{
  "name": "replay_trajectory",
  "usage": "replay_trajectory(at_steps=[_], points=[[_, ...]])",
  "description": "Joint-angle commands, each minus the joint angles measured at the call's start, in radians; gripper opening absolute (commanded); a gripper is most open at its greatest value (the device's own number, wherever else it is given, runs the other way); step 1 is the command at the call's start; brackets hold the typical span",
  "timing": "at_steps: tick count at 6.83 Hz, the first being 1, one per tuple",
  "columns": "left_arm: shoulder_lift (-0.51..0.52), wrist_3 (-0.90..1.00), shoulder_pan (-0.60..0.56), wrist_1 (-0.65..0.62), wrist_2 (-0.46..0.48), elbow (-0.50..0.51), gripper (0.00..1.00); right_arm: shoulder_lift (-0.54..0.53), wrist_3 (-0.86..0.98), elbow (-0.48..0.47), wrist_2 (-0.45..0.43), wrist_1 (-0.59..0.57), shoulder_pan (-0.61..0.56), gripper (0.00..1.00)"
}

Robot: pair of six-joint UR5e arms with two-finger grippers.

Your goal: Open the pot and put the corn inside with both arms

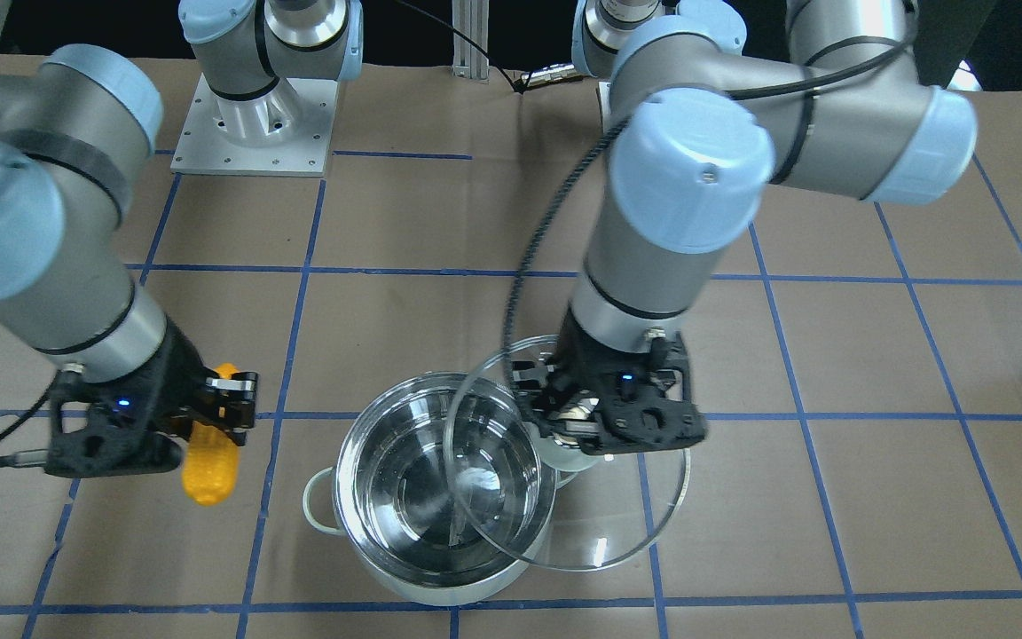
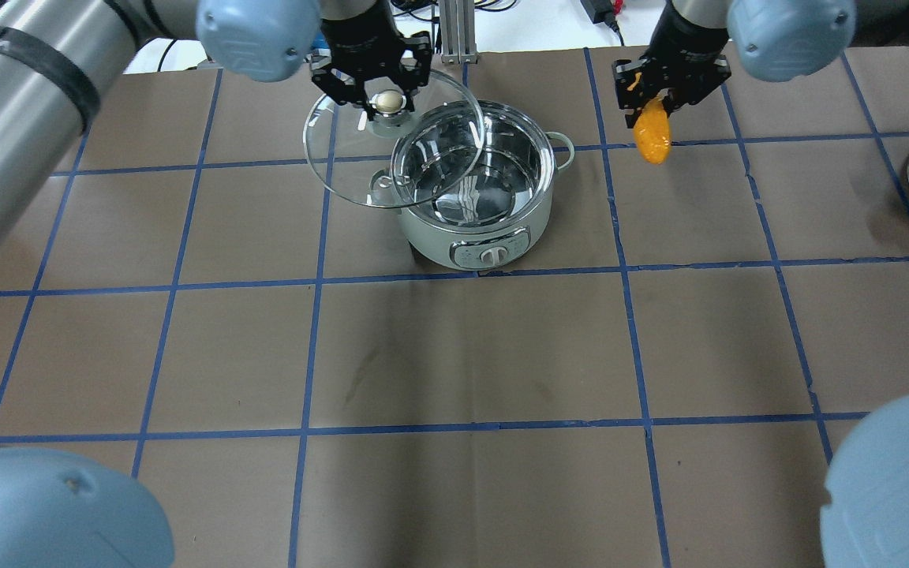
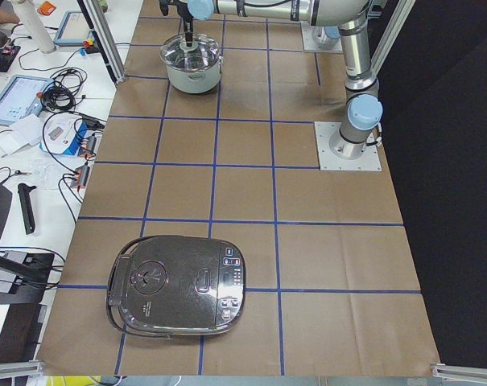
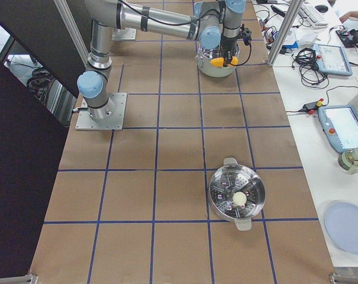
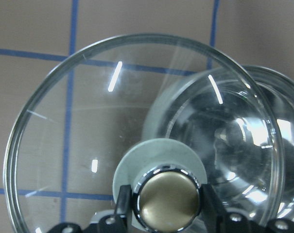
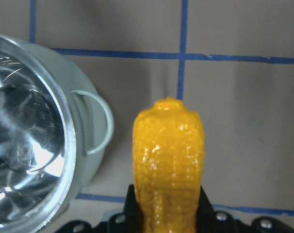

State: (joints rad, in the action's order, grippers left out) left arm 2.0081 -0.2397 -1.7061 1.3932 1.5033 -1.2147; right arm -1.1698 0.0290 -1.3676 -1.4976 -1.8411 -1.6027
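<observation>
The mint-green steel pot (image 2: pixel 486 225) stands open and empty on the far middle of the table; it also shows in the front view (image 1: pixel 440 497). My left gripper (image 2: pixel 379 99) is shut on the knob (image 5: pixel 167 201) of the clear glass lid (image 2: pixel 360 170), holding it lifted, tilted, and shifted off to the pot's left, still overlapping its rim. My right gripper (image 2: pixel 656 99) is shut on the yellow-orange corn (image 2: pixel 651 138), held above the table to the pot's right. The corn (image 6: pixel 168 160) points away from the wrist beside the pot's loop handle (image 6: pixel 100 121).
A black rice cooker (image 3: pixel 179 285) sits at the table's left end. A steel steamer pot (image 4: pixel 236 195) holding a pale ball sits toward the right end. Blue tape lines grid the brown table cover.
</observation>
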Motion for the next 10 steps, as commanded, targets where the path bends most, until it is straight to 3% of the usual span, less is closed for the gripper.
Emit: replay_trajectory(at_steps=[1,3,5,6,7,8,9,10], points=[[0.004,0.289,0.193,-0.026,0.0,-0.099,0.15,0.157,-0.217,0.073,-0.03,-0.164,-0.207,0.07],[0.014,0.393,0.299,-0.188,-0.009,-0.233,0.15,0.225,-0.3,0.09,-0.032,-0.231,-0.259,0.08],[0.069,0.41,0.309,-0.345,-0.012,-0.322,0.15,0.266,-0.291,0.065,-0.032,-0.276,-0.267,0.11],[0.095,0.408,0.324,-0.358,-0.012,-0.336,0.16,0.28,-0.29,0.042,-0.033,-0.314,-0.267,0.22],[0.098,0.413,0.345,-0.359,-0.012,-0.341,0.35,0.279,-0.288,0.044,-0.046,-0.314,-0.264,0.82],[0.098,0.412,0.349,-0.361,-0.009,-0.362,0.99,0.256,-0.287,0.047,-0.046,-0.302,-0.263,0.83],[0.086,0.407,0.349,-0.361,-0.009,-0.376,1.0,0.183,-0.288,0.047,-0.046,-0.247,-0.255,0.84],[0.055,0.381,0.321,-0.346,-0.005,-0.349,1.0,0.045,-0.284,0.045,-0.044,-0.084,-0.219,0.84]])
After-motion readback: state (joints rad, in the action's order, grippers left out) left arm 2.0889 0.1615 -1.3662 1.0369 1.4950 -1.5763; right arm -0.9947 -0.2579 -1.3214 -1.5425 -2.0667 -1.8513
